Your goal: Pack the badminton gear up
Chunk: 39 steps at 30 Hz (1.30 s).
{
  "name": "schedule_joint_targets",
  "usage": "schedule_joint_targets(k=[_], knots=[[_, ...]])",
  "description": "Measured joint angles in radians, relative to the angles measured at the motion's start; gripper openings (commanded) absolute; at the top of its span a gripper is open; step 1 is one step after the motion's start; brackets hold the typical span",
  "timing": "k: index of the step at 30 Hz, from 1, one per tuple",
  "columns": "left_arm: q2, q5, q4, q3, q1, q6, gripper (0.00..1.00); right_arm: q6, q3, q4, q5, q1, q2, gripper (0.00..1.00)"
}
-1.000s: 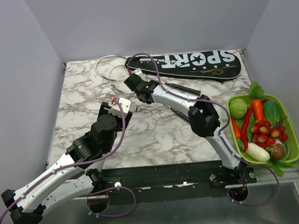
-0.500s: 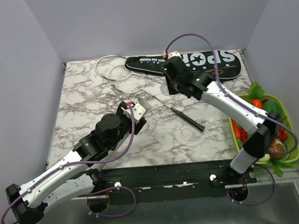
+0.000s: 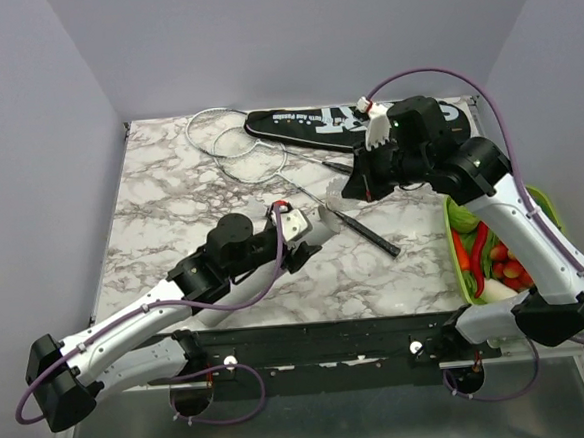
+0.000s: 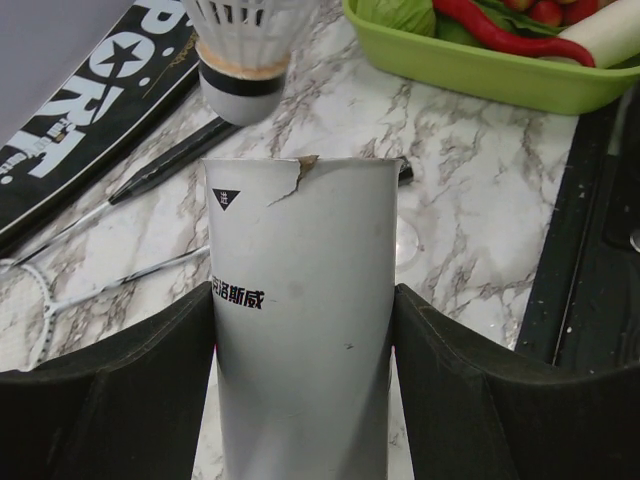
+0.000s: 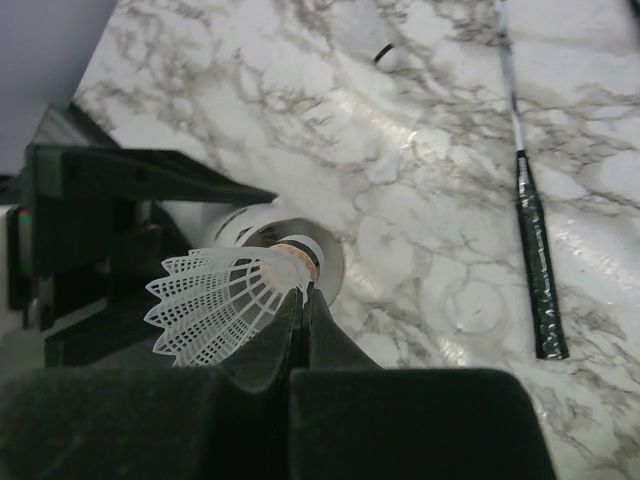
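My left gripper (image 4: 300, 300) is shut on a pale grey shuttlecock tube (image 4: 300, 260), which lies tilted with its torn open mouth pointing away from the gripper. From above, the tube's mouth is near the table's middle. My right gripper (image 5: 305, 295) is shut on the skirt of a white shuttlecock (image 5: 225, 300), whose cork is just in front of the tube's mouth. Two rackets lie at the back with hoops (image 3: 228, 138) overlapping and one black handle (image 3: 369, 237) near the tube. The black SPORT bag (image 3: 301, 126) lies along the back edge, partly hidden by the right arm.
A green tray (image 4: 480, 75) of vegetables (image 3: 490, 255) stands at the right edge of the table, under the right arm's forearm. A racket handle (image 5: 535, 280) lies just right of the tube. A black rail runs along the table's near edge.
The right arm has swung from the racket hoops across to the right and up to the tube's mouth. The left arm has carried the tube rightward toward it.
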Motion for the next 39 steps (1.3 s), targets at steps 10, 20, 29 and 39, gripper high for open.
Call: schedule_joint_targets(k=[10,20,29,39], knots=[[0.016,0.125,0.117,0.002,0.000,-0.103,0.00,-0.017,-0.008,-0.093,-0.271,-0.008,-0.115,0.01],[0.014,0.192,0.140,0.005,0.000,-0.161,0.00,-0.011,-0.027,-0.087,-0.329,-0.012,-0.162,0.01],[-0.046,0.213,0.130,0.007,0.000,-0.184,0.00,0.023,-0.063,-0.077,-0.325,-0.018,-0.170,0.01],[-0.106,0.217,0.141,0.007,0.000,-0.198,0.00,0.054,-0.099,-0.046,-0.389,-0.019,-0.148,0.01]])
